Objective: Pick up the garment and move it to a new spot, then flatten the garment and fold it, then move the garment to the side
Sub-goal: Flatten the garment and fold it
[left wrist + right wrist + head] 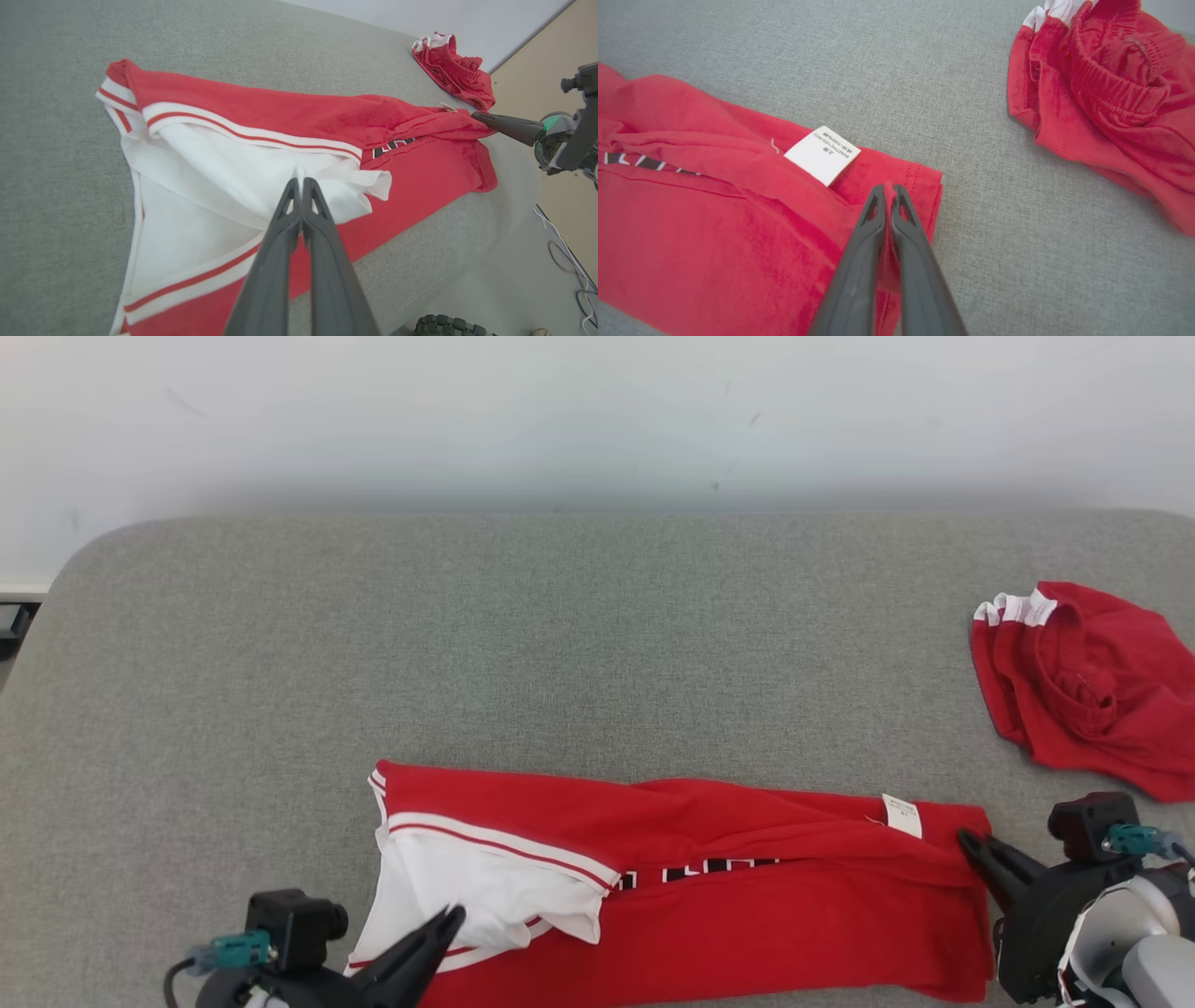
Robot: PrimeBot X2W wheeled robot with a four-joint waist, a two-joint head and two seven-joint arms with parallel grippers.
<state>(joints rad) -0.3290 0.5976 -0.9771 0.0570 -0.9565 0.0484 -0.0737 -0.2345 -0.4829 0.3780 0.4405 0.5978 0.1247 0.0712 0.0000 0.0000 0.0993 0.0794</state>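
The garment [728,915], red with a white panel and white-and-red striped trim, lies stretched in a long band along the near edge of the grey table [560,616]. My left gripper [456,915] is shut on its white panel near the left end; the cloth puckers at the fingertips [299,181]. At the right end, just beside the white care label [823,154], my right gripper [888,187] is shut on the red hem corner, with red cloth showing between its fingers. The head view shows that gripper [966,840] at the garment's right edge.
A second red piece of clothing [1092,691] with a white cuff lies crumpled at the table's right side, apart from the garment. The wall runs behind the table. Past the table's near edge, the left wrist view shows floor with cables [560,252].
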